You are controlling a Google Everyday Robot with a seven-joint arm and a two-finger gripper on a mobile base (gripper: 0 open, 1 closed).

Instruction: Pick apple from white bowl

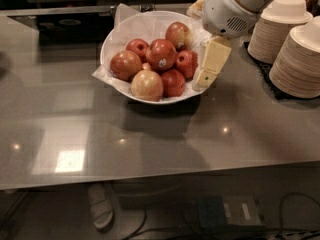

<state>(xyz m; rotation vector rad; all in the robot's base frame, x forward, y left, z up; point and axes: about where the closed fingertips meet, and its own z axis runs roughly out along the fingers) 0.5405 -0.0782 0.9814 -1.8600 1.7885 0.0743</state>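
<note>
On the worktop [150,149], the bowl [107,49] holds the apple [161,53] mid-pile, untouched. Your tool [206,78] hangs at the bowl's right rim; it is open and empty. This looks like the approach: next, shift left over the apple and descend.

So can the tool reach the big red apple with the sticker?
Probably yes: the tool hangs at the rim of the white bowl, and the apple sits on top of the pile, uncovered from above.
</note>
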